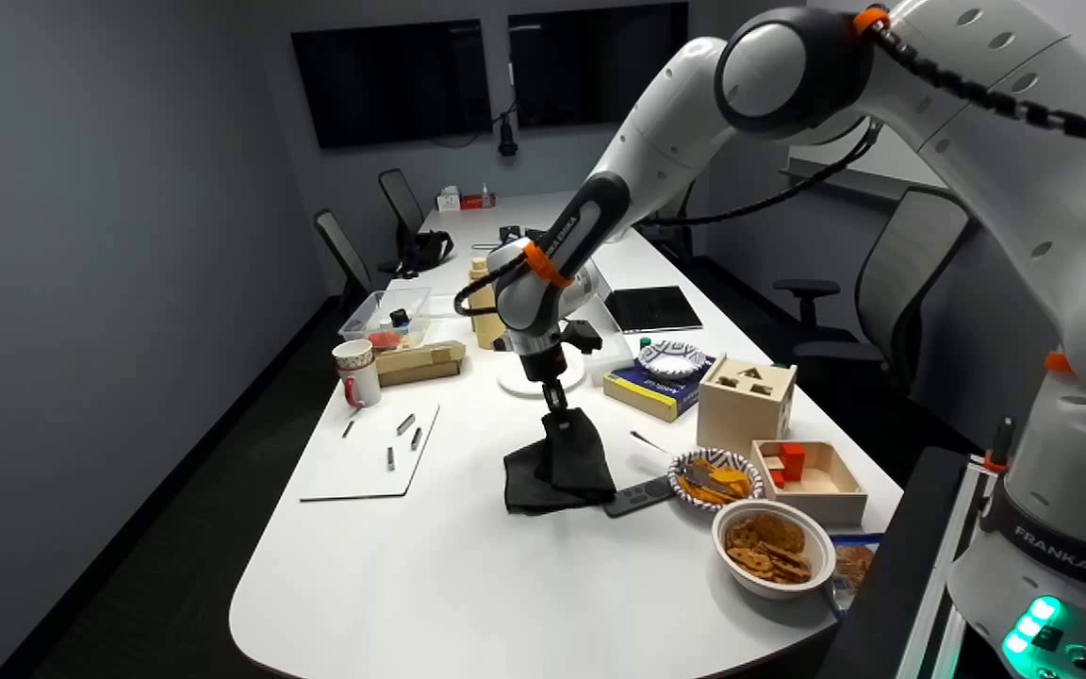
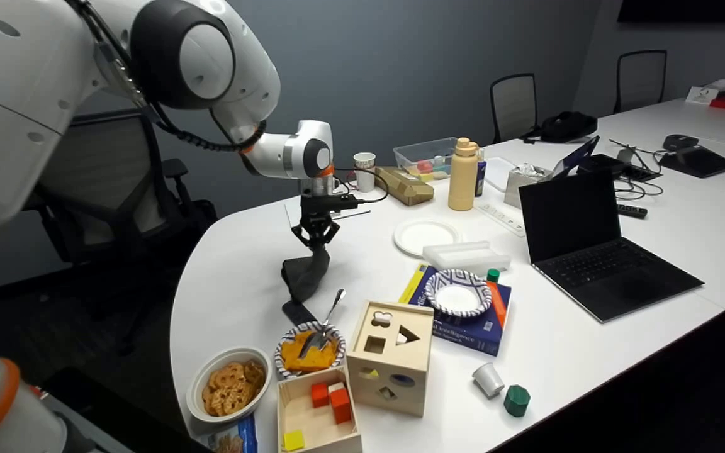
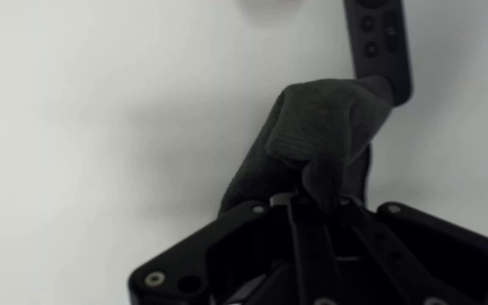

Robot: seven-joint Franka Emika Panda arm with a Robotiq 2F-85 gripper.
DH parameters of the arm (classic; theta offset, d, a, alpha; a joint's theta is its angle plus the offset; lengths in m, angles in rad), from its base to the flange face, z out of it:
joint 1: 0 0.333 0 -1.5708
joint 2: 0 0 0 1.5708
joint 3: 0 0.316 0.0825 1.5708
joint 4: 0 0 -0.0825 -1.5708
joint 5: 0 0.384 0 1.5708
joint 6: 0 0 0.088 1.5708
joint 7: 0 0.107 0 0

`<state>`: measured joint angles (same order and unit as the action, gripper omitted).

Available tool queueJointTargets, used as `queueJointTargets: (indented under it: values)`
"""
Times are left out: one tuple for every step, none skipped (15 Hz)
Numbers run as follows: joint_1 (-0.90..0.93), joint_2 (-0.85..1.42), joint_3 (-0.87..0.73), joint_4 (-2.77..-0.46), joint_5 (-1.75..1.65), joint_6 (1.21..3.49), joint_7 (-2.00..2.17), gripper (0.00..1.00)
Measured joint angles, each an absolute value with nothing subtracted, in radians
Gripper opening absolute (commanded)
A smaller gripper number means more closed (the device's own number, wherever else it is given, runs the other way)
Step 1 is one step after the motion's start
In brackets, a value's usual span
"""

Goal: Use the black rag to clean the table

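The black rag (image 1: 557,471) hangs from my gripper (image 1: 557,407), its lower part resting on the white table (image 1: 430,585). In an exterior view the rag (image 2: 304,274) drapes down from the gripper (image 2: 317,242) in a narrow fold. In the wrist view the jaws (image 3: 322,203) are shut on a pinched fold of the rag (image 3: 316,118); the fingertips are dark there. The rag's edge overlaps the end of a dark remote (image 3: 384,46).
Beside the rag lies the remote (image 1: 639,497), then a patterned bowl of orange food (image 2: 309,352) with a spoon. A bowl of pretzels (image 1: 774,547), a wooden shape box (image 2: 391,358), a book (image 1: 656,391), a whiteboard with markers (image 1: 373,453) and a white plate (image 2: 425,236) stand around.
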<state>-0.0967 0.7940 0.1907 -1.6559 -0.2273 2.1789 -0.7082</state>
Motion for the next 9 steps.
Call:
queueJointTargets:
  values:
    - [-0.099,0.752,0.215,-1.700,-0.200,2.153,-0.741,0.01]
    - [-0.101,0.715,0.237,-1.740,-0.166,2.128,-0.775,0.01]
    - [-0.102,0.682,0.257,-1.778,-0.128,2.104,-0.809,0.01]
    - [-0.104,0.655,0.273,-1.813,-0.087,2.079,-0.843,0.01]
    - [-0.105,0.632,0.285,-1.846,-0.045,2.053,-0.877,0.01]
    - [-0.106,0.613,0.292,-1.877,-0.003,2.029,-0.908,0.01]
    - [-0.106,0.596,0.294,-1.909,0.038,2.006,-0.931,0.01]
    - [-0.108,0.583,0.294,-1.941,0.075,1.989,-0.950,0.01]
    - [-0.109,0.572,0.291,-1.973,0.109,1.976,-0.959,0.01]
